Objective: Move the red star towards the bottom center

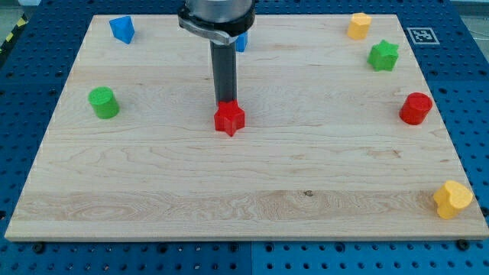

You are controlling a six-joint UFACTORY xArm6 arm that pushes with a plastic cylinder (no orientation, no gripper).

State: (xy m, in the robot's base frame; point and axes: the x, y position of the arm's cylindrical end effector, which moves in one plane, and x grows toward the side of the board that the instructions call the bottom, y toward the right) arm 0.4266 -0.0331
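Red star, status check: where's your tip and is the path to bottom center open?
My tip at the red star's top edge, seemingly touching. Star near board center. No blocks between it and bottom center.

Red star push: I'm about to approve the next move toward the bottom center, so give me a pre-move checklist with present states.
1. My tip sits at the top side of the red star: ok.
2. Tip touching the star: cannot tell.
3. Board between star and bottom center free of blocks: ok.
4. Green cylinder and red cylinder off the path: ok.
5. Star already at bottom center: not ok.
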